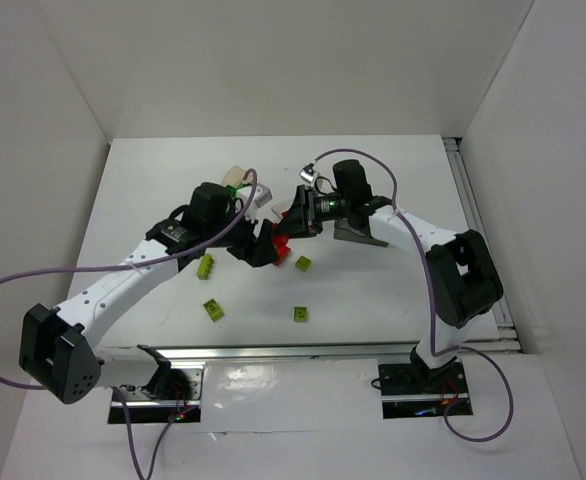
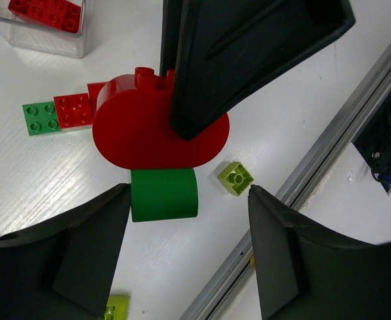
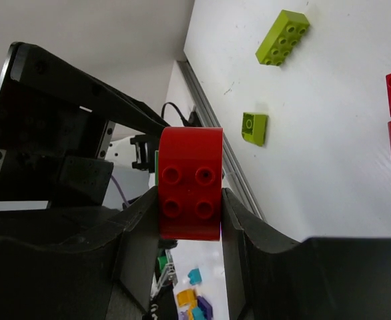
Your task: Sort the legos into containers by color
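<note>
The red rounded brick [image 3: 189, 183] is pinched between the right claw's [image 3: 189, 203] fingers, held above the counter's [image 1: 373, 300] middle. The left claw [image 2: 185, 197] hangs spread just beside it, over a dark green rounded brick [image 2: 157, 200].

Rounded red lego [image 3: 189, 183] aloft, studs sideways; yellow-green legos [image 1: 213, 309] scattered flat

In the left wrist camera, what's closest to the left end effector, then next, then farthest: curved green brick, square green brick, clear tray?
1. curved green brick, right before the left end effector
2. square green brick, farther left
3. clear tray, top left corner
</note>
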{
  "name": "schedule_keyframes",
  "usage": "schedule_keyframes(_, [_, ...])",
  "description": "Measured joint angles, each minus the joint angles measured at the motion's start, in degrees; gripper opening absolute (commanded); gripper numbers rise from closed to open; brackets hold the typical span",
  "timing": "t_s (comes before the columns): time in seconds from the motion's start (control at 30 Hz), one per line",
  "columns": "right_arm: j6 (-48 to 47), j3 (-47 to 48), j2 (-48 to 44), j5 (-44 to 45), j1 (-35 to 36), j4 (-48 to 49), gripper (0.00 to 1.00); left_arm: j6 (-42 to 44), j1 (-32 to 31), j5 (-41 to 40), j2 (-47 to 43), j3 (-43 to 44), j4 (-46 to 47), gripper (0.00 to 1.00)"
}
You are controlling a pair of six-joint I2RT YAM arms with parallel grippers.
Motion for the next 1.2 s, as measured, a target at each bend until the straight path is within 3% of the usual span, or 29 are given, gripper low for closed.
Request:
schedule_keyframes(0.17, [0.4, 0.0, 0.0, -0.7, 0.0, 0.5, 0.14, 0.4, -0.5, -1.6, 1.0, 0.6, -0.3, 0.75])
schedule_keyframes(0.3, [0.4, 0.0, 0.0, -1.2, 0.0, 0.8, 0.14, 0.6, -0.6, -2.1, 1.2, 0.7, -0.3, 0.65])
schedule_keyframes(0.33, [0.4, 0.0, 0.0, -1.3, 0.0, 0.8, 0.14, 1.0, -0.6, -2.2, 1.2, 0.7, -0.3, 0.54])
schedule_keyframes(0.53, [0.9, 0.0, 0.0, -1.4, -0.2, 0.6, 0.14, 1.5, -0.5, -3.8, 1.4, 0.7, -0.2, 0.22])
schedule_keyframes(0.57, [0.9, 0.0, 0.0, -1.4, -0.2, 0.6, 0.14, 1.5, -0.5, -3.9, 1.4, 0.8, -0.2, 0.10])
schedule_keyframes(0.63, [0.8, 0.0, 0.0, -1.4, -0.6, 0.3, 0.14, 1.5, -0.4, -3.9, 1.4, 0.8, -0.2, 0.00])
schedule_keyframes(0.93, [-2.1, -0.5, -0.6, -0.7, -6.6, -1.0, 0.14, 0.0, 5.6, 1.4, 2.7, -0.2, -0.6, 0.00])
schedule_keyframes(1.1, [-4.3, 0.2, -0.6, 6.4, -9.9, -2.9, 0.14, -1.3, 6.5, 1.1, 2.8, -0.6, -2.0, 0.00])
schedule_keyframes(1.2, [-6.7, 4.6, 0.4, 15.0, -9.1, -7.0, 0.14, -3.2, 8.2, -1.0, 3.5, 1.3, -4.2, 0.00])
